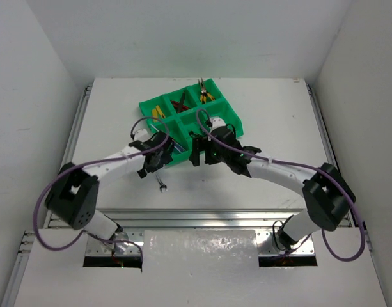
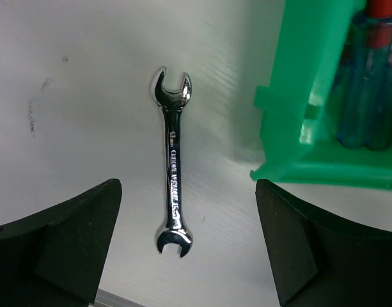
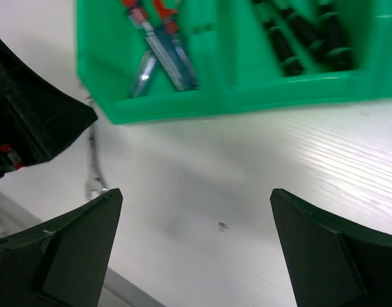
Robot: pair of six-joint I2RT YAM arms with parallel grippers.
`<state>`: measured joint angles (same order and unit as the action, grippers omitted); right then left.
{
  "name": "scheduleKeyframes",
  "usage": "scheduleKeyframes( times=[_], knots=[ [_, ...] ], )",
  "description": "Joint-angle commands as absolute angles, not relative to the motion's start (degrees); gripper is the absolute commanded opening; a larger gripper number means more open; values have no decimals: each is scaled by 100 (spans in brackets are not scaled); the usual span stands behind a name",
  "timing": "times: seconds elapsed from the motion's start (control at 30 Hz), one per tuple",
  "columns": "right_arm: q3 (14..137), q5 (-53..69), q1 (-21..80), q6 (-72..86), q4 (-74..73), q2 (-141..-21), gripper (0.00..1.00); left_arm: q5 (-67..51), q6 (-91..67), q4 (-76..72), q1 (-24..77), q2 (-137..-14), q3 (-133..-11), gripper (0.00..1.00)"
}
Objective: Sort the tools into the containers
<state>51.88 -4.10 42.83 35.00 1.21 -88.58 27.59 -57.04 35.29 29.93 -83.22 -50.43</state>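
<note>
Your left gripper (image 2: 189, 217) spread wide, holding nothing, silver wrench (image 2: 172, 192) lying flat on the table (image 2: 74, 96) between its fingers, corner of the green tray (image 2: 298, 128) just beside, your right gripper (image 3: 196, 211) likewise released, hovering over the table near the tray's front wall.

wrench (image 2: 172, 171): polished chrome metal | tray (image 2: 297, 77): glossy green plastic | table (image 2: 87, 128): matt white
</note>
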Motion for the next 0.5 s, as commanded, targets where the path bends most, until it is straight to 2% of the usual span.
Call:
scheduleKeyframes(
  times=[0.0, 0.13, 0.47],
  knots=[
    [5142, -1125, 4184, 3262, -685, -8430, 99, 2813, -6126, 4455, 2997, -9007, -5615, 84],
    [4993, -1151, 4140, 3182, -905, -7982, 99, 2575, -6485, 5158, 2997, -9571, -6082, 79],
    [4755, -739, 4131, 3129, -721, -7638, 99, 2206, -6223, 4579, 2883, -9668, -5818, 76]
  ],
)
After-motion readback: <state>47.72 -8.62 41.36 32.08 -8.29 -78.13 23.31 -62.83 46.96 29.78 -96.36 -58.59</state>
